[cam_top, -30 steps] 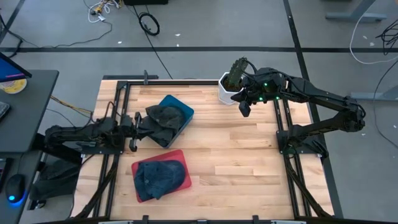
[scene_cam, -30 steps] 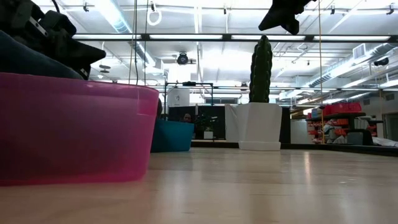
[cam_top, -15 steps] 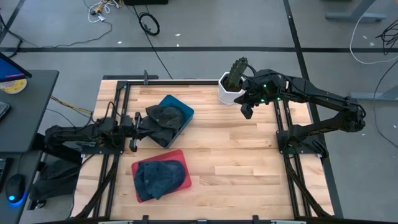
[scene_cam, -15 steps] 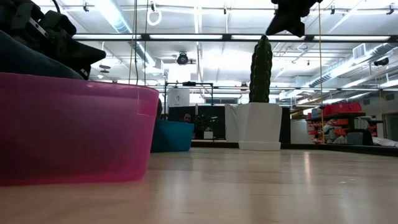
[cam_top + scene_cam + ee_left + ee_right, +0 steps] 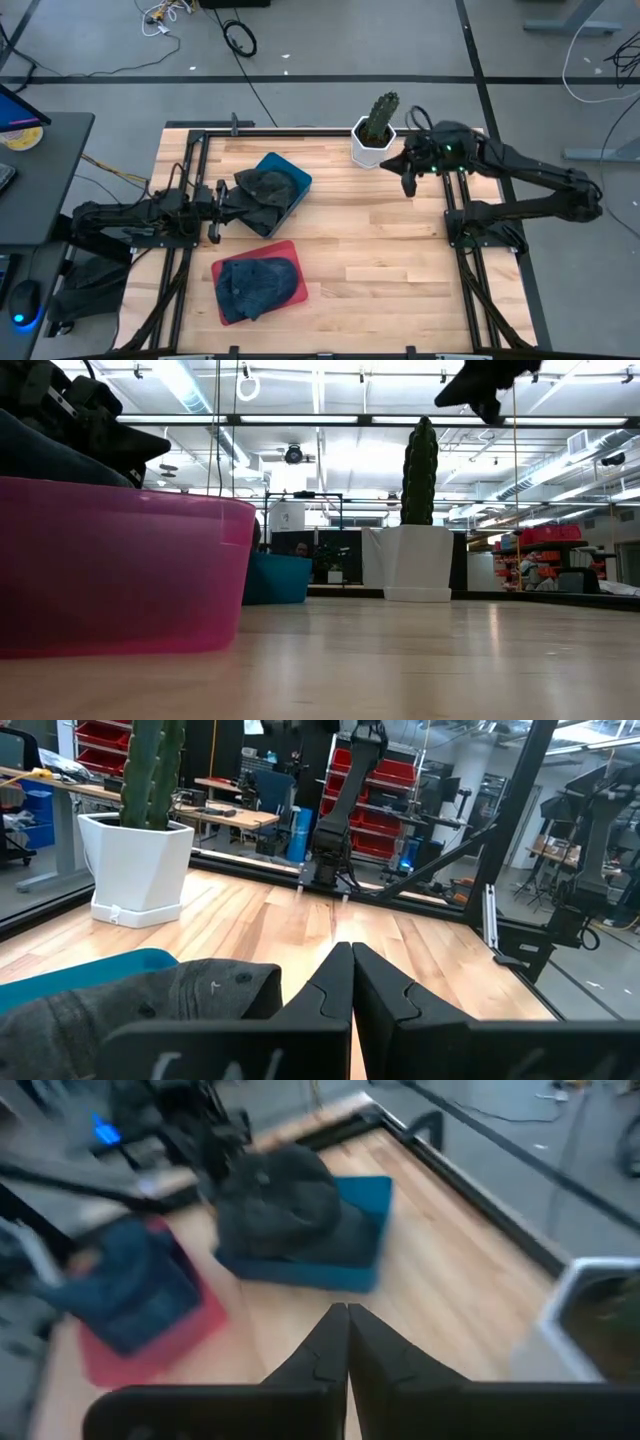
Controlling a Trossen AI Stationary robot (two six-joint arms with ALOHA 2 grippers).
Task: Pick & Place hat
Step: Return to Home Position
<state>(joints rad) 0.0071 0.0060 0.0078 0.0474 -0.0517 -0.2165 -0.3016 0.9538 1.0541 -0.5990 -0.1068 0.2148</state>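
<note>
A dark grey hat (image 5: 262,188) lies over a blue tray (image 5: 296,180), one side drooping off the tray's near-left edge onto the table. A blue denim hat (image 5: 255,284) sits in a pink-red tray (image 5: 297,290). My left gripper (image 5: 216,208) is low at the table's left, shut, right beside the grey hat's drooping side (image 5: 150,1005). My right gripper (image 5: 408,182) is shut and empty, raised above the table near the cactus pot (image 5: 368,143); its wrist view looks down on the grey hat (image 5: 280,1205) and the denim hat (image 5: 130,1285). My left gripper (image 5: 345,960) lies level, pointing toward the table's right, with its shut fingers alongside the grey hat's drooping side (image 5: 215,990). Nothing shows between the fingers. I cannot tell whether they touch the cloth.
A tall cactus (image 5: 418,460) in a white pot (image 5: 415,565) stands at the far edge, just left of my right gripper (image 5: 488,382). Black frame rails (image 5: 455,205) run along the table's left and right sides. Bare wood (image 5: 380,250) spreads between the trays and the right rail.
My right gripper has drawn back from the cactus toward the table's right edge and a little nearer, fingers still shut. The left arm and both hats have kept still.
</note>
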